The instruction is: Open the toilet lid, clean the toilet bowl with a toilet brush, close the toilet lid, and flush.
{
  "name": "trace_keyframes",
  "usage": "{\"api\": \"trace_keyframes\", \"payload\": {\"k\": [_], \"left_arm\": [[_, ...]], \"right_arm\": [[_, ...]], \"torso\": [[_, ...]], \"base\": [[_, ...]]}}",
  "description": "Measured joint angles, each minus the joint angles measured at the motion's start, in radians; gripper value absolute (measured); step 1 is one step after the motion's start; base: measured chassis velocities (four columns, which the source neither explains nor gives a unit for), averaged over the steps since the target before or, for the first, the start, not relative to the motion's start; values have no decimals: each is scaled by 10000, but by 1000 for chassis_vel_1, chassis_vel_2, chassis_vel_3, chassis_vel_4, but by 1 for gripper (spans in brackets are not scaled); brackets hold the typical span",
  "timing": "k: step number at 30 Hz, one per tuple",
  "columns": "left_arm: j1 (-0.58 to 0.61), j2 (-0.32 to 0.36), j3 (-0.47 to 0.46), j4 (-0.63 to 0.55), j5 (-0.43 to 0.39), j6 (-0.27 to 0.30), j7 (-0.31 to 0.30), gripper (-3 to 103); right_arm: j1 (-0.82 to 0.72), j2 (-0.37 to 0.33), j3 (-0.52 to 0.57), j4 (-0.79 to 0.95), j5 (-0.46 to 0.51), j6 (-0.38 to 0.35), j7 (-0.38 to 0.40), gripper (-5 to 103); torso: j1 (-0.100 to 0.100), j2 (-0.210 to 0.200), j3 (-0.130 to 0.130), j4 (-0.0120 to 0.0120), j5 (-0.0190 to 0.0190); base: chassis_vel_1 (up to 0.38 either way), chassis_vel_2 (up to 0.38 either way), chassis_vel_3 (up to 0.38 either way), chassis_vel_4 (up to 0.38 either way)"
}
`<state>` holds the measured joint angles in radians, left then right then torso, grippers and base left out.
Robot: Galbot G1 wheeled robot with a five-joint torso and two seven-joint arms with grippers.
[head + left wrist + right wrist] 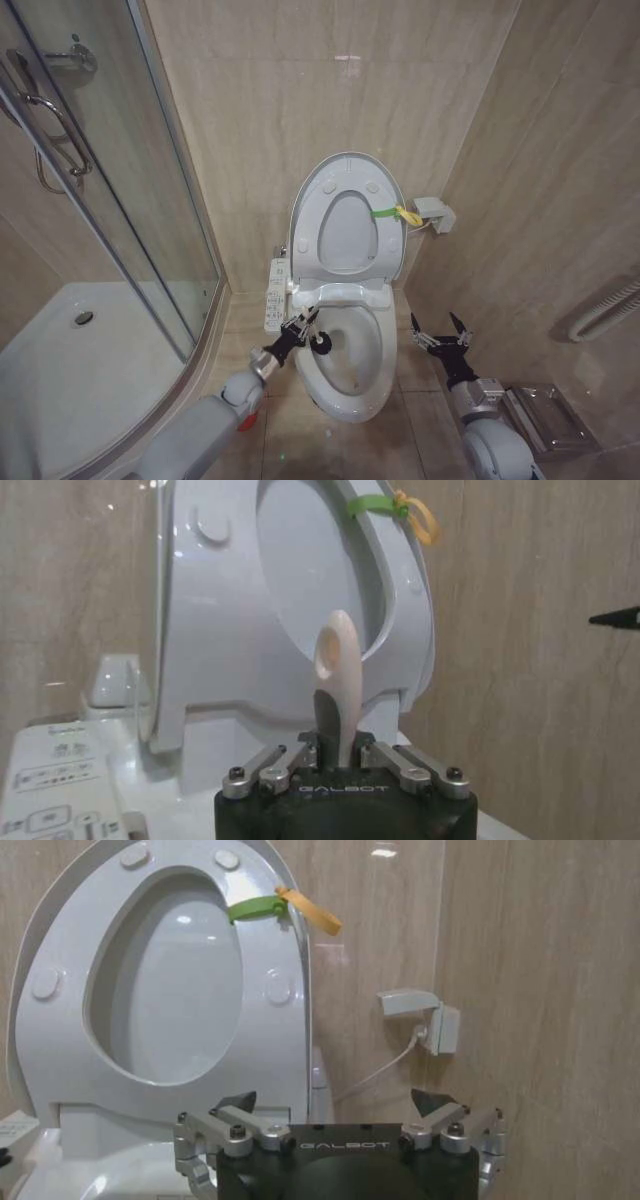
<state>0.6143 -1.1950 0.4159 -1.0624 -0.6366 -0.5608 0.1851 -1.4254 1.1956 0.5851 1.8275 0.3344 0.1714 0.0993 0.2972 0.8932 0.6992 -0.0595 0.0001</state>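
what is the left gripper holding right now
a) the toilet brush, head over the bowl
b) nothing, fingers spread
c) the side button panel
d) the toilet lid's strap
a: the left gripper is shut on the pale handle of the toilet brush, whose black head sits just over the toilet bowl rim, while the toilet lid stands raised and the right gripper hovers open beside the bowl.
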Motion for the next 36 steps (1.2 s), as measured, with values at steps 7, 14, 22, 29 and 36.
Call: {"api": "trace_keyframes", "payload": {"k": [7, 14, 22, 29, 36], "left_arm": [[-612, -436, 407, 1191, -23, -245, 256, 19], [-879, -889, 697, 1725, -250, -377, 402, 19], [-806, -1312, 824, 2135, -262, -417, 482, 19], [-781, -1391, 836, 2548, -179, -422, 533, 19], [-685, -1274, 743, 2279, -143, -374, 464, 19]], "right_arm": [[0, 0, 0, 0, 0, 0, 0, 100], [0, 0, 0, 0, 0, 0, 0, 100], [0, 0, 0, 0, 0, 0, 0, 100], [0, 0, 0, 0, 0, 0, 0, 100], [0, 0, 0, 0, 0, 0, 0, 100]], "torso": [[0, 0, 0, 0, 1], [0, 0, 0, 1, 0], [0, 0, 0, 0, -1], [0, 0, -1, 1, -1], [0, 0, 0, 0, -1]], "base": [[0, 0, 0, 0], [0, 0, 0, 0], [0, 0, 0, 0], [0, 0, 0, 0], [0, 0, 0, 0]]}}
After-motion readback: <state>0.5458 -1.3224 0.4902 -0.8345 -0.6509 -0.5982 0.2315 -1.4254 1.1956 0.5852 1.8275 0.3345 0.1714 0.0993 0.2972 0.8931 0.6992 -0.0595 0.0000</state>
